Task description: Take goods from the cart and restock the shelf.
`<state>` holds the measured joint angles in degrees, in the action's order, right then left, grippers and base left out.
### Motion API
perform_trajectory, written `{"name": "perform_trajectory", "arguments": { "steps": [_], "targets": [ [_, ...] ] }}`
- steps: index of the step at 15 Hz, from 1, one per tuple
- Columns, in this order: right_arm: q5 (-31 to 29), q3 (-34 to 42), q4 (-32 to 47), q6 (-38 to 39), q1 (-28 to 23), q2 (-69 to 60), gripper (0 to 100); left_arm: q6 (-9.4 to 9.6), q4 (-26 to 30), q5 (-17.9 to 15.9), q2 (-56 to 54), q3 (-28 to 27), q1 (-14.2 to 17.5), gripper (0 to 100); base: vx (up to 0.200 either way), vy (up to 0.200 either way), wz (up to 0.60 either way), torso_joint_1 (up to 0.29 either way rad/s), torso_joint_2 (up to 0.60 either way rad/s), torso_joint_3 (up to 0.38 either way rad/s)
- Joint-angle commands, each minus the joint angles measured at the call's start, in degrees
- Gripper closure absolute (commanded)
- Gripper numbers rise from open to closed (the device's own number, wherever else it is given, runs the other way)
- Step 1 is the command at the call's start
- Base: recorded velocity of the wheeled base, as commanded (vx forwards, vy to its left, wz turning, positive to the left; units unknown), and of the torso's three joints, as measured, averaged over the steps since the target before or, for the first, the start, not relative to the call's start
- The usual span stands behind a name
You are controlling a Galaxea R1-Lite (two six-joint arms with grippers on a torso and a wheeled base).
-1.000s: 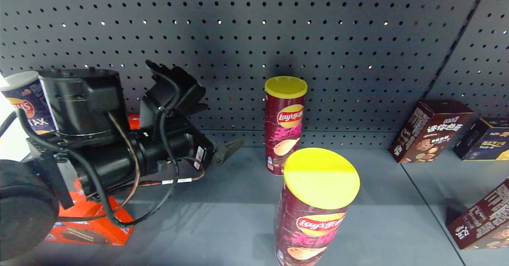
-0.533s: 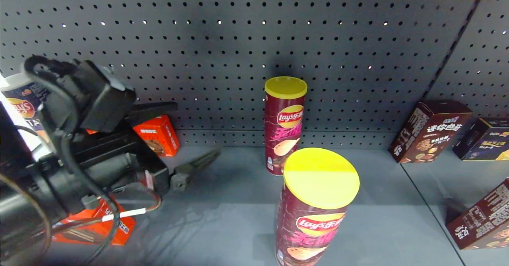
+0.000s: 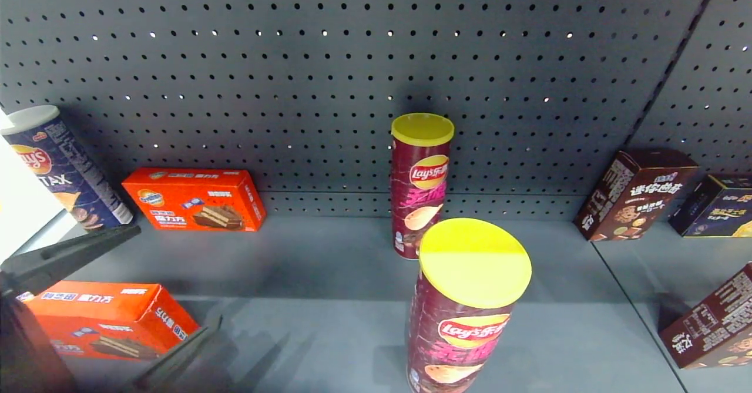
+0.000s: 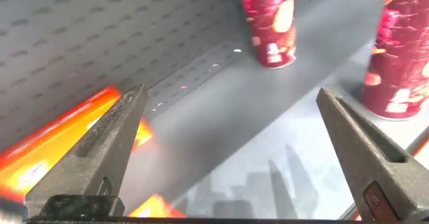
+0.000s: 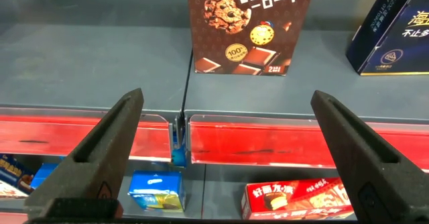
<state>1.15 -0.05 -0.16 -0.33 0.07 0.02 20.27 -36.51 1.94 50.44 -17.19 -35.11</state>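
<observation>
Two maroon chip cans with yellow lids stand on the grey shelf (image 3: 329, 275): one at the back (image 3: 420, 187), one nearer the front (image 3: 464, 316). My left gripper (image 3: 179, 274) hangs open and empty at the shelf's front left, above an orange box (image 3: 111, 322). In the left wrist view the left gripper (image 4: 231, 96) points toward the back can (image 4: 271, 19) and the front can (image 4: 402, 56), well short of both. My right gripper (image 5: 226, 98) is open and empty in front of a shelf edge, facing a brown cookie box (image 5: 248, 23).
A blue chip can (image 3: 56, 170) and a second orange box (image 3: 194, 199) stand at the back left. Brown boxes (image 3: 637, 193) and a dark blue box (image 3: 719, 205) sit on the right. A red price rail (image 5: 268, 143) fronts the shelf, with small boxes (image 5: 155, 190) below.
My left arm has drawn back to the lower left, away from the back can, uncovering the orange boxes and the blue can. The cans have not moved.
</observation>
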Motion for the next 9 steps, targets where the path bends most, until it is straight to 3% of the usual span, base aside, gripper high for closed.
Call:
{"name": "perform_trajectory", "arguments": {
  "steps": [1,3,7,8,9],
  "targets": [
    [0.0,0.0,0.0,0.0,0.0,0.0,0,-0.06,-0.1,1.2,-4.9,1.5,0.1,0,0.000,0.000,0.00,0.000,0.00,0.000],
    [0.0,0.0,0.0,0.0,0.0,0.0,0,-0.06,-0.1,5.2,-10.2,4.5,0.1,0,0.000,0.000,0.00,0.000,0.00,0.000],
    [0.0,0.0,0.1,0.0,0.0,0.0,0,0.03,0.5,7.9,-23.2,11.6,0.5,0,0.000,0.000,0.00,0.000,0.00,0.000],
    [0.1,0.0,0.1,0.0,0.0,0.0,0,-0.06,1.6,9.0,-25.0,12.4,0.8,0,0.000,0.000,0.00,0.000,0.00,0.000],
    [0.0,0.0,0.1,0.0,0.0,0.0,0,-0.23,8.0,10.5,-32.2,14.6,2.2,0,0.000,0.000,0.00,0.000,0.00,0.000]
  ]
}}
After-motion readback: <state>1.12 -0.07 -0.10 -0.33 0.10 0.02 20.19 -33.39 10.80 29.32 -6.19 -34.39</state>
